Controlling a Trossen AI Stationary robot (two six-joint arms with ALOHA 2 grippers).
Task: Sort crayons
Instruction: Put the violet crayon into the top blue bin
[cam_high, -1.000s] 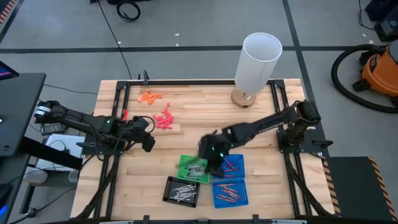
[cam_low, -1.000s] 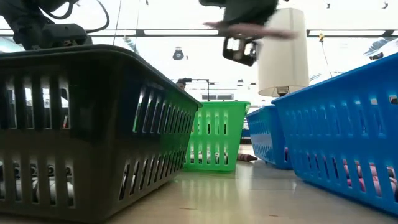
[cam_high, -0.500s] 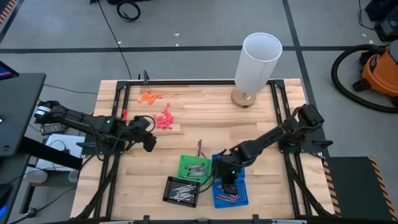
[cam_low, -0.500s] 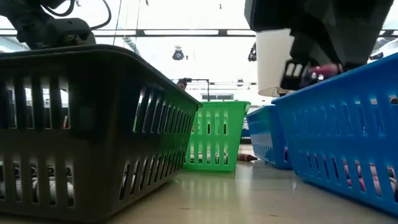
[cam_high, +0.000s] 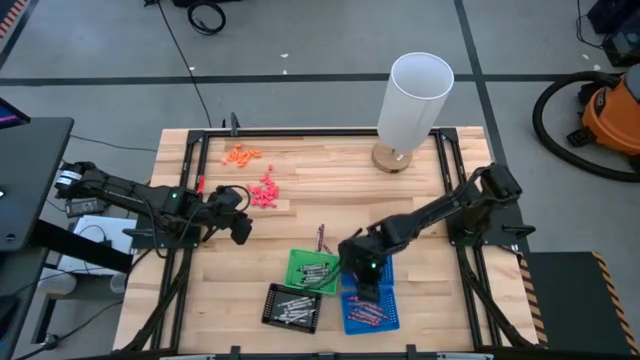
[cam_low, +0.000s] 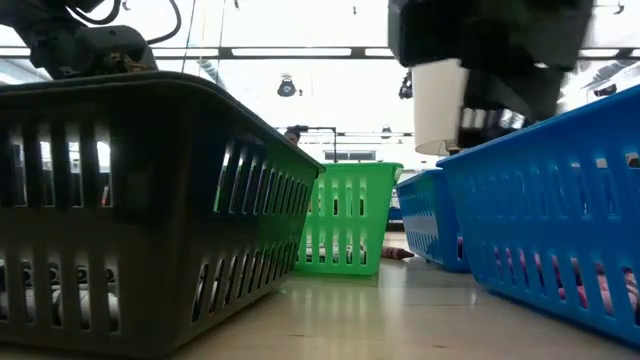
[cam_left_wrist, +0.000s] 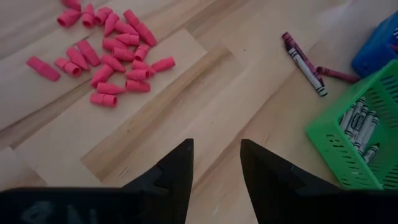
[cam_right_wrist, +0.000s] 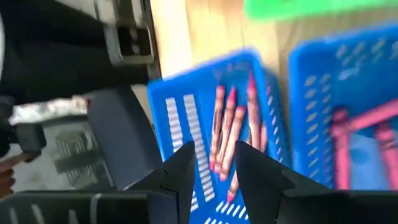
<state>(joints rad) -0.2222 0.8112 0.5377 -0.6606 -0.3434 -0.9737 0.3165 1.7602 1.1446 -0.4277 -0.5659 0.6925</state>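
Right pincer (cam_high: 366, 283) shifted | over blue tray (cam_high: 368, 310) | empty, parted

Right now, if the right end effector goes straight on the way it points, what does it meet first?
Probably the crayons in the blue tray below the open right end effector; depth is unclear.

Both arms are dark, near-black, built of jointed segments. The left arm (cam_high: 150, 197) carries black cabling and a white band near its 9 o'clock end. The right arm (cam_high: 430, 212) shows a green indicator light.
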